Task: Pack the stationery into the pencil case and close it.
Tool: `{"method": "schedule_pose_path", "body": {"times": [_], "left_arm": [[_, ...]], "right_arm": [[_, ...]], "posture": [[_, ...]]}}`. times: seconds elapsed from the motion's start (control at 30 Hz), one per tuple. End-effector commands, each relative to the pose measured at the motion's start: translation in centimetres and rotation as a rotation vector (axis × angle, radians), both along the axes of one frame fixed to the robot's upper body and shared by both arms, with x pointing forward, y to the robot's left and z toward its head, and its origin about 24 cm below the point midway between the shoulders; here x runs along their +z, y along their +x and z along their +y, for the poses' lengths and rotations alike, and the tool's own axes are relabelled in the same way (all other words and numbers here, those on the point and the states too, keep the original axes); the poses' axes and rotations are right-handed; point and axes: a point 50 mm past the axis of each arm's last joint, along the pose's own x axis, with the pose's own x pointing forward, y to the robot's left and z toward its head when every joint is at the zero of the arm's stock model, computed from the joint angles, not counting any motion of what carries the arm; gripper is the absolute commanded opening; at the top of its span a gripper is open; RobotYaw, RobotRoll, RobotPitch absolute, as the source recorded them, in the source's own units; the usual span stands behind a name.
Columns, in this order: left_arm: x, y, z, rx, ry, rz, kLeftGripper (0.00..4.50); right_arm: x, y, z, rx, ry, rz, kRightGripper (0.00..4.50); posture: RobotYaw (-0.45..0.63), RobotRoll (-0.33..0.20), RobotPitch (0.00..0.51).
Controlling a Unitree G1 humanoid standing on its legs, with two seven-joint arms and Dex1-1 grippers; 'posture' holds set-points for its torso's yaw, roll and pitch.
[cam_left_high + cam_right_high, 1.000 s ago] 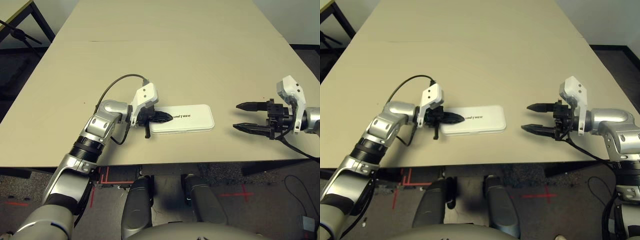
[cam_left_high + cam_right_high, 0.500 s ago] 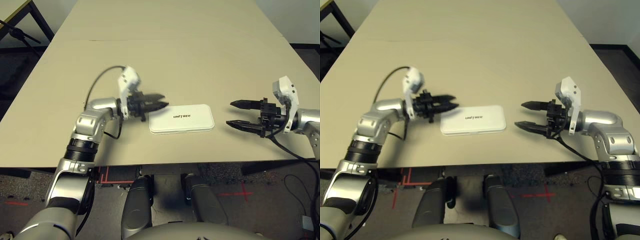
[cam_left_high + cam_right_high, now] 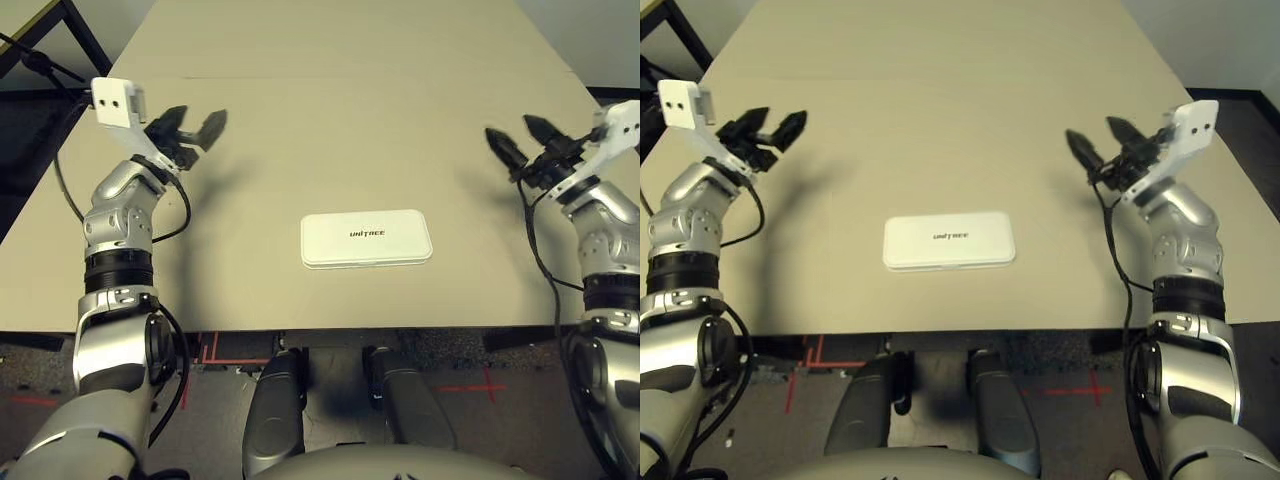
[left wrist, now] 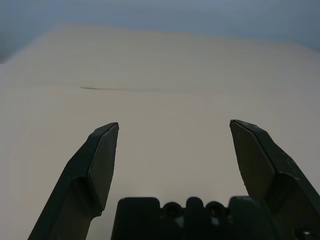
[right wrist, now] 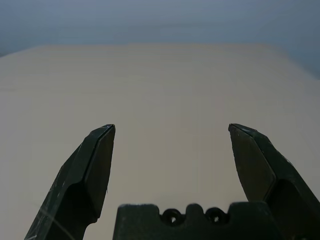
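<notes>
So there's exactly one pencil case (image 3: 366, 239) on the tabletop (image 3: 340, 110), lying flat and shut near the front edge, roughly centred between the two arms, with the small dark "UNITREE" lettering (image 3: 366, 234) facing up on the lid. No loose stationery on the beige surface, just a thin dark seam line (image 3: 215, 79) running across the far part.

Two grippers, one per arm. The left gripper (image 3: 190, 128) is raised off to the left, well apart from the case, fingers spread wide with nothing between them; the left wrist view shows bare tabletop through the gap. The right gripper (image 3: 522, 139) mirrors it on the right, also spread wide and empty.

Compared with a second ago: the left gripper was clenched and sitting right at the case's left end, touching or just beside it. Now it has let go, opened up and swung out to the left and up. The right gripper was already open, low and pointing in toward the case; it has lifted and turned to point away across the tabletop. The case itself hasn't budged.
</notes>
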Motion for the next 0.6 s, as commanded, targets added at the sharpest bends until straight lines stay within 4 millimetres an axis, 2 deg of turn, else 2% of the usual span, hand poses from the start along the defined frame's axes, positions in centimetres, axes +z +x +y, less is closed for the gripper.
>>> {"method": "schedule_pose_path", "body": {"times": [0.03,0.27,0.6], "left_arm": [[-0.3,-0.2,1.3,0.068,-0.014,-0.022,4.47],[-1.0,-0.5,2.3,0.129,-0.024,-0.035,4.47],[-1.7,-0.6,1.9,0.105,0.004,-0.035,4.47]], "right_arm": [[-0.9,-0.3,-1.6,-0.14,0.016,0.008,4.5],[-1.5,-0.5,-3.2,-0.276,0.031,0.023,4.5],[-2.0,-0.3,-2.8,-0.243,0.017,0.037,4.5]], "posture": [[-0.07,0.0,0.193],[-0.08,0.0,0.194],[-0.09,0.0,0.228]]}}
